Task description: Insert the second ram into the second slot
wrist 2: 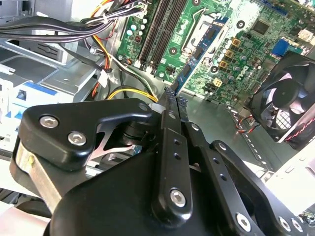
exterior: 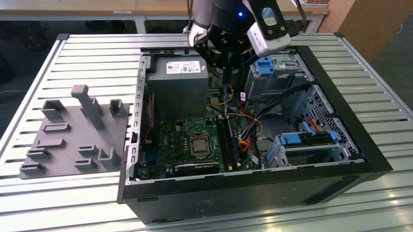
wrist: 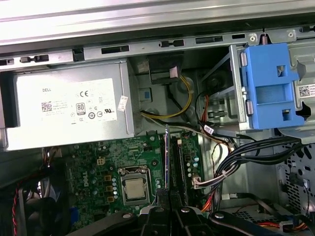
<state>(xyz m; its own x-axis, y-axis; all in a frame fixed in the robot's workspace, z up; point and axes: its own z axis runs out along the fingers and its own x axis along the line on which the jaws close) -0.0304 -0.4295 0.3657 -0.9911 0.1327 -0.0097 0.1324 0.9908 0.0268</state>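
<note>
I had the gripper [wrist 2: 175,101] with its fingers clamped on the upper edge of the second ram [wrist 2: 197,55]. The stick hung edge-down over the motherboard's memory slots [wrist: 181,164]; whether it touched them I couldn't tell. I judged it light, stiff and fragile, best pinched mid-length, clear of the contacts.

The tool [wrist: 170,206] hides the second ram's [wrist: 167,162] gripped end.
</note>
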